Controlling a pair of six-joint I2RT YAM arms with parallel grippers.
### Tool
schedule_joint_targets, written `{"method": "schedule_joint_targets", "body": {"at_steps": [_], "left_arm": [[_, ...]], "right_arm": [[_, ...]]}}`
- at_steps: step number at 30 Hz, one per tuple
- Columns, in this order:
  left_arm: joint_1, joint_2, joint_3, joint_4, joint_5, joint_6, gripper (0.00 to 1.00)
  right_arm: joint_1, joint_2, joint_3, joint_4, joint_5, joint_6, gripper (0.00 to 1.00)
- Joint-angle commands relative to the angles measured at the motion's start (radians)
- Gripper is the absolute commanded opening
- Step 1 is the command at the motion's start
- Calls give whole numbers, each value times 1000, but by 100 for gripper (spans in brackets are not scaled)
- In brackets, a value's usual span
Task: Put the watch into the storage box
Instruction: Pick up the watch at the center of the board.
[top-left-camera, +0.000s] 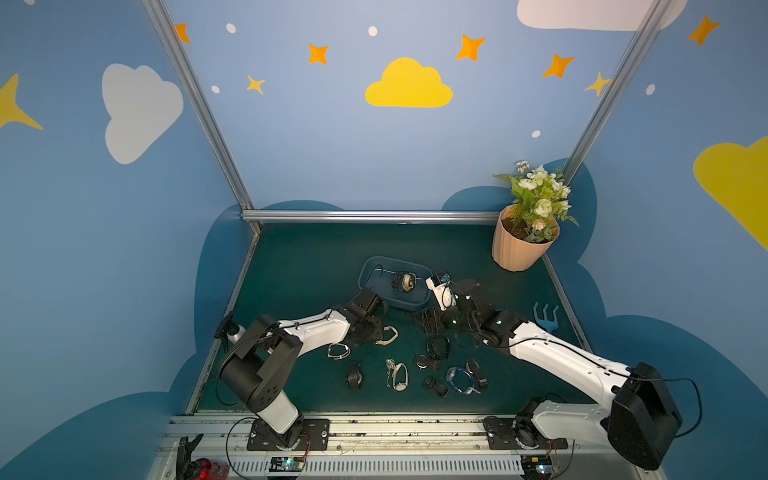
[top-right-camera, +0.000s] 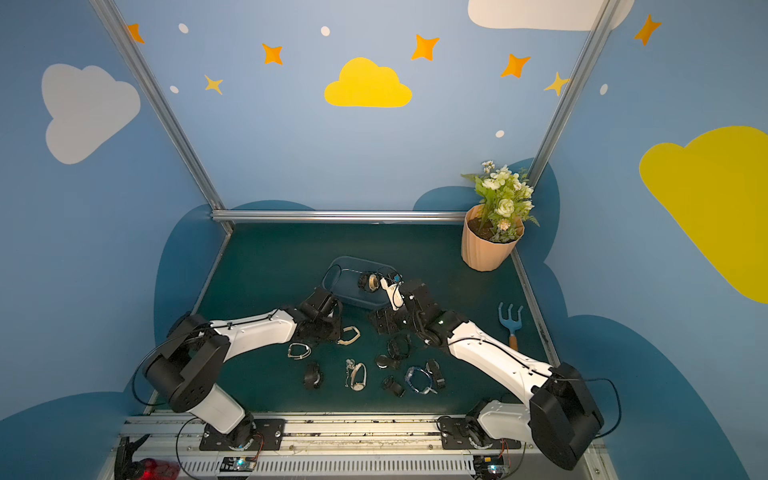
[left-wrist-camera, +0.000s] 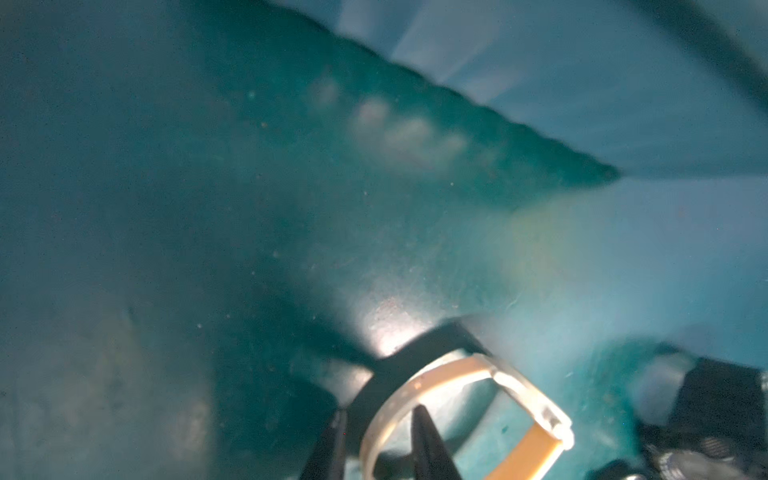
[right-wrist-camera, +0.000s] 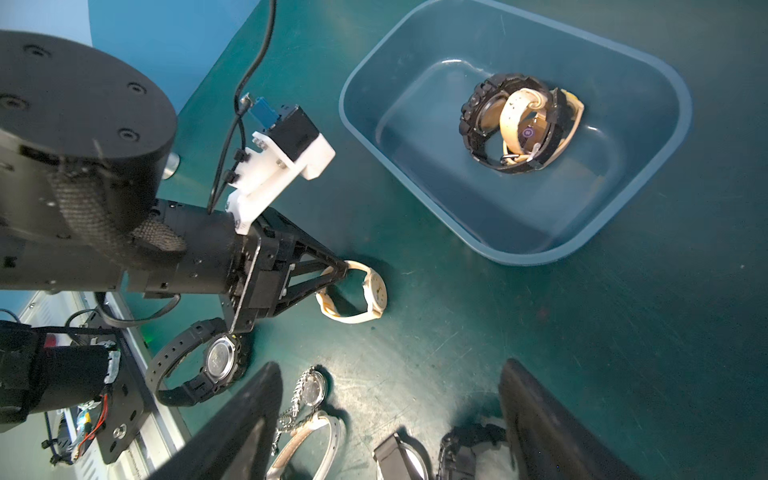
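Watch (right-wrist-camera: 376, 291) looking light, floppy; I'm pinching its cream strap (right-wrist-camera: 349, 319) with left jaws; right jaws hanging spread near box (right-wrist-camera: 561, 208).

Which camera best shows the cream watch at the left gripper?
Right wrist view: the cream watch shows whole, strap between the fingers of the left gripper. Left wrist shows only part of it; both top views, a small loop.

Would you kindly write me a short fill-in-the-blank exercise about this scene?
The left gripper grips the cream watch by its ___.
The right gripper has its jaws ___.
The storage box already holds ___ watches.
The blue garden fork lies on the robot's ___ side.
Missing words: strap; open; two; right.
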Motion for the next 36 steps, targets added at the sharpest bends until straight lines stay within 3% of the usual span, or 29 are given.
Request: {"method": "schedule_joint_targets", "body": {"at_steps": [1, 5, 27, 36], "left_arm": [[-5, 1, -8, -15, -5, -8, 18], [-4, -14, -10, -17, -2, -4, 4], [0, -284, 80, -151, -74, 80, 4], [72, -205, 266, -232, -180, 212, 4]], "right_arm": [[9, 14, 3, 32, -18, 12, 83], [15, 35, 2, 50, -21, 22, 83], [23, 76, 40, 93, 26, 12, 84], [23, 30, 22, 69, 91, 25, 84]]}}
